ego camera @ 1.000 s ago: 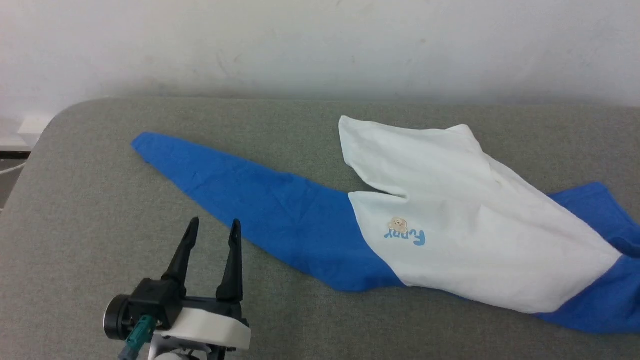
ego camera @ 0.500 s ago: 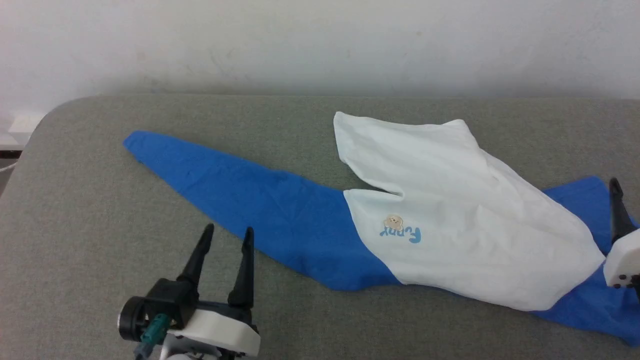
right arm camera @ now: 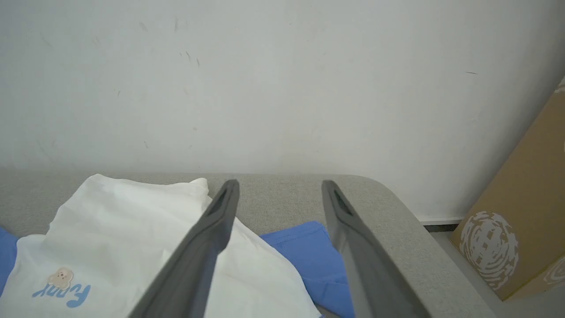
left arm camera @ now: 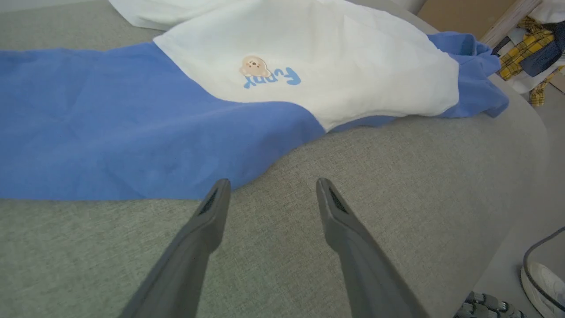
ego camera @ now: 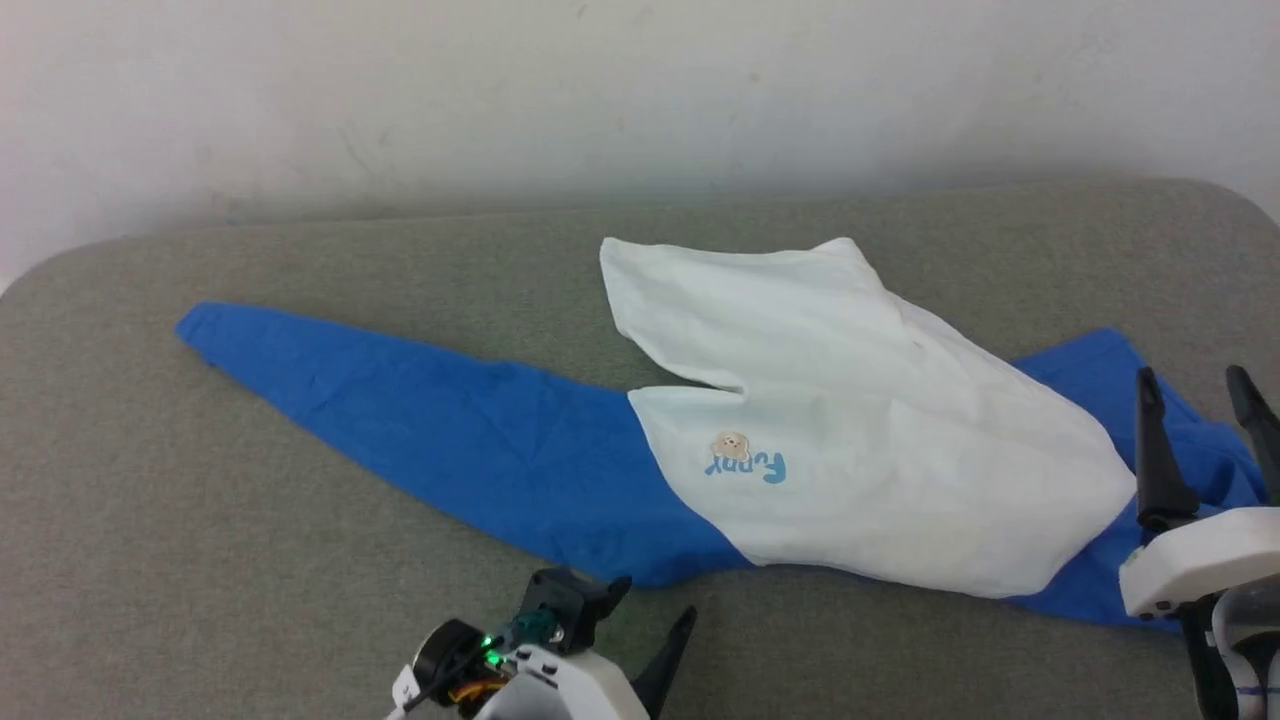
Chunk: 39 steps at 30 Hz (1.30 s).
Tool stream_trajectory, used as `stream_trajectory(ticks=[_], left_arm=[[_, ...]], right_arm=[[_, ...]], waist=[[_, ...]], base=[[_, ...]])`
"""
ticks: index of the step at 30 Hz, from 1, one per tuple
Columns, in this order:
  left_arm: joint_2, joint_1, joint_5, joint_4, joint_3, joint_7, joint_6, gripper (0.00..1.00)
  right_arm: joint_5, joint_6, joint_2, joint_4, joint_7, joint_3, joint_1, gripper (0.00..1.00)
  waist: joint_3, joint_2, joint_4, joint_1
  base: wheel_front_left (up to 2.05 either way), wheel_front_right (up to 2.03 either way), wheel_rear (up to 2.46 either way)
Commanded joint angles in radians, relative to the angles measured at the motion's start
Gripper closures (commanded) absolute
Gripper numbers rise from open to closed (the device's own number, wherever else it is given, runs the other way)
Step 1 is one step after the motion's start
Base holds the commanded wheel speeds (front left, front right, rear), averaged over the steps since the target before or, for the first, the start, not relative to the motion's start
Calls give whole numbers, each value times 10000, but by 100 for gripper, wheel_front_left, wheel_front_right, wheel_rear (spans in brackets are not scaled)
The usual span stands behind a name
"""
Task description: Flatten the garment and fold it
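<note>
One shirt (ego camera: 880, 470) lay on one grey table (ego camera: 200, 560), its two blue sleeves (ego camera: 420, 420) spread apart. Two grippers, the left gripper (left arm camera: 271, 183) and the right gripper (ego camera: 1190, 375), were released, grasping nothing.

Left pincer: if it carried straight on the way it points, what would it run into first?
Probably the blue sleeve of the shirt: the open left pincer aims at its near edge, just ahead. Height is unclear, so its tips could touch the gray table first.

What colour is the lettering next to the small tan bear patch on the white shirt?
Light blue. The printed lettering shows best in the left wrist view.
</note>
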Motion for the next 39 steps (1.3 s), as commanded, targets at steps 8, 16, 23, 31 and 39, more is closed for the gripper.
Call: stream_trajectory(ticks=[8,16,23,31,39], left_arm=[[196,-1350,709,1151,-324,-303,166,0],[217,-1983,1022,2699,-696,-131,253,46],[340,-1698,371,2594,-754,-562,69,100],[1045,-396,-259,789,52,-903,572,100],[2046,1600,-904,-1234,648,320,1083,100]], right_arm=[[123,-21,220,181,-109,93,12,0],[130,-21,282,474,-133,-6,-83,0],[88,-21,300,845,-64,-214,9,0],[94,-21,309,1189,62,-401,273,0],[143,-21,313,1640,623,-425,605,0]], waist=[[670,-1,-625,0],[985,-1,-641,0],[418,-1,-121,0],[-456,-1,582,0],[-859,-1,1154,0]], base=[[0,0,0],[0,0,0],[0,0,0],[0,0,0],[0,0,0]])
